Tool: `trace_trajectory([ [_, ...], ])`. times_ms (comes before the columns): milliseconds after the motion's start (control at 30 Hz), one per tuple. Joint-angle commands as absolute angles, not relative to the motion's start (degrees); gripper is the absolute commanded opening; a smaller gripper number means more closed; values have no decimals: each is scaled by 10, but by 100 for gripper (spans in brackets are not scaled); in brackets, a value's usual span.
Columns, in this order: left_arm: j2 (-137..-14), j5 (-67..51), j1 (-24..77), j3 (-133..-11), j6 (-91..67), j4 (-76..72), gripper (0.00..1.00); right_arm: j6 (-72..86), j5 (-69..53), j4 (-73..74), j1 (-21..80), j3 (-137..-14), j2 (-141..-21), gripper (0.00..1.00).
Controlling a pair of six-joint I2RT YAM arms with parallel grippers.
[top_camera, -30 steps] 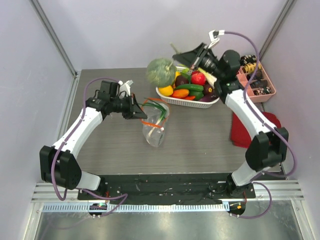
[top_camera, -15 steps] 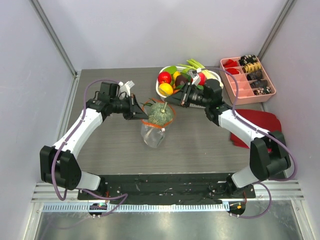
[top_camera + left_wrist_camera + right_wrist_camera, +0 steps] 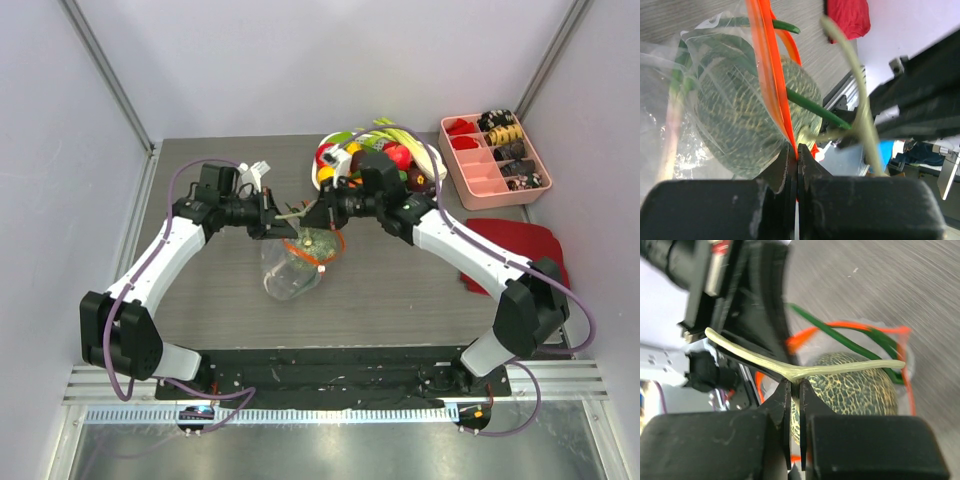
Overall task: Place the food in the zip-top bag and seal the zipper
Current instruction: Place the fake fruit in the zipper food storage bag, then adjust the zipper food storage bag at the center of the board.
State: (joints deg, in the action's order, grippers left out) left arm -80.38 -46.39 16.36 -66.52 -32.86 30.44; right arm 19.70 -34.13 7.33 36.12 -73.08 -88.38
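The netted green melon (image 3: 314, 243) sits in the mouth of the zip-top bag (image 3: 283, 279). Clear crinkly plastic already covers its lower part, and the orange-red zipper (image 3: 768, 65) loops around it. The bag lies near the middle of the grey table (image 3: 400, 290), between the two arms, its closed end pointing toward the near edge. A thin dark green stalk (image 3: 839, 339) pokes out of the opening beside the melon. The right gripper (image 3: 795, 384) has its jaws pinched tight on the melon's pale T-shaped stem (image 3: 805, 369) and holds the fruit from above. The left gripper (image 3: 796, 152) is clamped just as narrowly on the zipper strip at the bag's left side, so that edge of the mouth stands lifted. The two grippers are very near each other over the opening. Behind them, at the far side of the table, a white basket (image 3: 322, 181) holds more toy produce – red, yellow, green and dark pieces. To its right stands a pink divided tray (image 3: 470, 190), and a red cloth (image 3: 524, 243) lies in front of the tray.
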Motion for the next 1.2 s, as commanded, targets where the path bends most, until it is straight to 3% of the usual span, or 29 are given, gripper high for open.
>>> trace_trajectory([
  [0,-790,-504,162,-676,-340,278,0,35,-291,169,409,-779,-895,1],
  [300,-769,-548,159,-658,-388,216,0,-39,-226,199,434,-750,-899,2],
  [400,-770,-557,157,-656,-386,215,0,-25,-243,207,433,-767,-909,24],
  [433,-771,-560,155,-655,-386,215,0,-22,-247,209,432,-771,-909,38],
  [500,-771,-561,151,-654,-386,216,0,-8,-261,210,424,-777,-904,48],
  [533,-773,-564,148,-653,-385,217,0,-1,-268,210,418,-776,-901,59],
  [867,-773,-588,127,-644,-401,192,0,62,-365,214,330,-740,-822,93],
  [1033,-780,-591,125,-647,-408,185,0,92,-420,207,283,-706,-757,92],
  [1167,-780,-590,125,-649,-411,183,0,120,-349,188,269,-631,-737,78],
])
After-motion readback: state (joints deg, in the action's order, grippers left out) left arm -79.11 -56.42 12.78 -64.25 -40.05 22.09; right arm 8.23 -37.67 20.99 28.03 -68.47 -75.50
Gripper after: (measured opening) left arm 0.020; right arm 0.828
